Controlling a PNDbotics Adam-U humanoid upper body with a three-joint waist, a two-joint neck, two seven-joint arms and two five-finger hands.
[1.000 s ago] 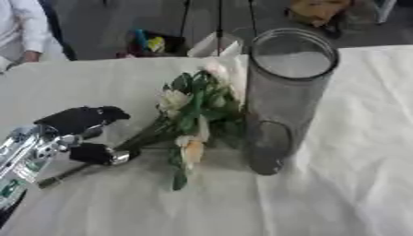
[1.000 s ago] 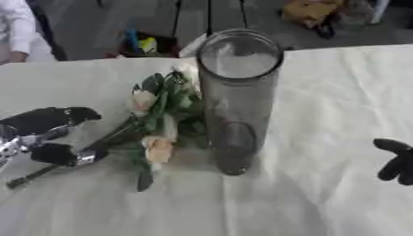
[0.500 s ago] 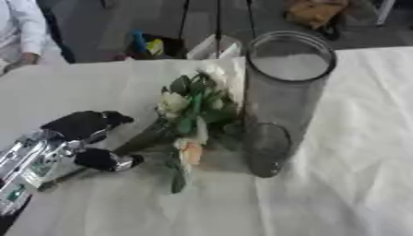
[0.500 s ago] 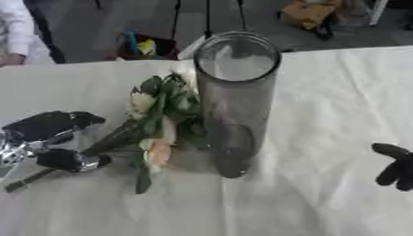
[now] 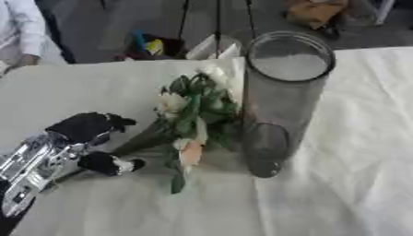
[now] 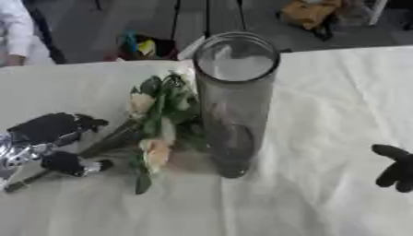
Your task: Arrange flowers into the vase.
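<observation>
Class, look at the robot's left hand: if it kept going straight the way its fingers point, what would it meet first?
The left hand points right, along the stems. It would probably meet the flowers lying on the table first, with the glass vase just beyond them. Depth is hard to judge.

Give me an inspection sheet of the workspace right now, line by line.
Surface: table with white cloth, creased.
Job's things: clear glass vase standing upright, no flowers inside; bunch of flowers lying on the cloth beside it on the left, stems toward the left hand.
Clutter: nothing seen on the cloth.
Hands: left hand at the stem ends, fingers still open over them; right hand at the right edge, fingers relaxed, holding nothing.
Cables: nothing seen.
Surroundings: dark floor beyond the table with a bag and colourful items.
</observation>
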